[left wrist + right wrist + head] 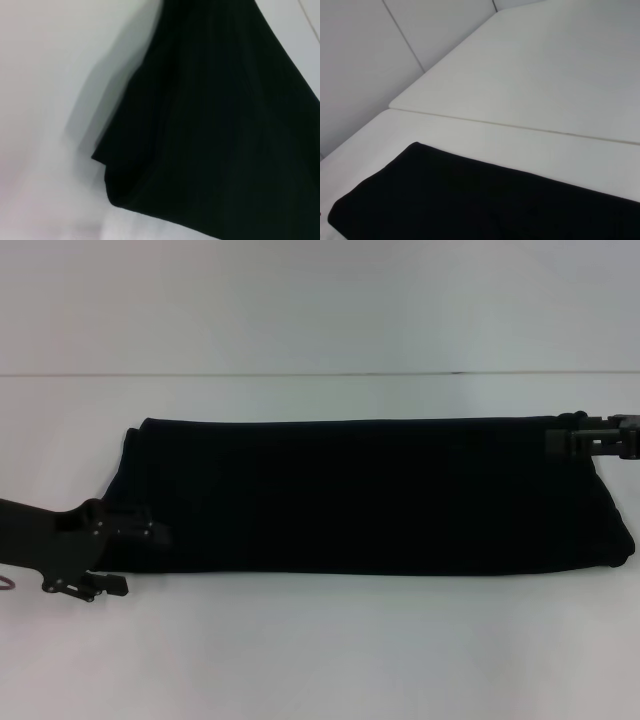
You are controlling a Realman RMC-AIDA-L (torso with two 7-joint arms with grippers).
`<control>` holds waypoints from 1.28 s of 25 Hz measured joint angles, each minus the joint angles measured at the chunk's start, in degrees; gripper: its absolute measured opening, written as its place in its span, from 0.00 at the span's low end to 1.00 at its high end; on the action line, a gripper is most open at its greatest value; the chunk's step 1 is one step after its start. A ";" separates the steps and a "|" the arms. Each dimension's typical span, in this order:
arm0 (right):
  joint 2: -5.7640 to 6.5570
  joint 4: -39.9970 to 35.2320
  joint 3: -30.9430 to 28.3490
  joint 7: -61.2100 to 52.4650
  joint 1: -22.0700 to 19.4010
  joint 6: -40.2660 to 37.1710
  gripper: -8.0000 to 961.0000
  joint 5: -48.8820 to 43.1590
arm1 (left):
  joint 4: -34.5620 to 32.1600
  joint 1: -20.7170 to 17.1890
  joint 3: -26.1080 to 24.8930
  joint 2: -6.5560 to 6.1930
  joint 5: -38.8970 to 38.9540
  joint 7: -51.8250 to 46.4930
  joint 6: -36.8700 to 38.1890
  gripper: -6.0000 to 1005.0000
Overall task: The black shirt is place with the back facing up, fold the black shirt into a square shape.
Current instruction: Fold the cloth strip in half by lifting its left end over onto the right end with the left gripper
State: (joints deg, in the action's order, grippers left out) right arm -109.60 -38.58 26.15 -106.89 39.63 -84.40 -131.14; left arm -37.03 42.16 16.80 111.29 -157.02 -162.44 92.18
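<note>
Lying across the middle of the head view: the black shirt (370,495), folded into a long horizontal band on the white table (320,650). No lettering shows on the upward face. Band runs from left of centre almost to the right edge of the frame; its lower right end is rounded and bulges slightly.

Left gripper (140,545): lower left of the head view, at the shirt's lower left corner, touching or overlapping the cloth edge. Its fingers are parted, and no fabric is caught.

Right gripper (560,435): upper right of the head view, at the shirt's upper right corner, dark against dark cloth. Finger spacing and any hold on fabric cannot be told.

Left wrist view: black fabric fills the right portion, one corner hanging toward the lower centre, white table beyond.

Right wrist view: shirt edge across the lower frame, table seam (520,127) above it.
</note>
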 joint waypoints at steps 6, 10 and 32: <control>0.00 0.00 -0.04 -0.02 0.01 0.53 0.97 0.02 | 0.89 -0.29 -0.04 0.00 -0.04 -5.33 -2.24 0.90; 0.00 0.00 -0.13 0.12 0.01 1.31 0.97 0.02 | 2.28 -0.33 -0.10 0.02 -0.13 -6.03 -3.78 0.90; 0.00 0.00 -0.13 -0.20 -0.58 2.19 0.97 0.81 | 3.20 -0.65 -0.10 0.07 -0.53 -7.02 -9.00 0.90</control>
State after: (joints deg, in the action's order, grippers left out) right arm -109.60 -38.58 26.01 -107.09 39.05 -82.21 -130.34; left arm -33.83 41.51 16.70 111.36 -157.55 -169.46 83.19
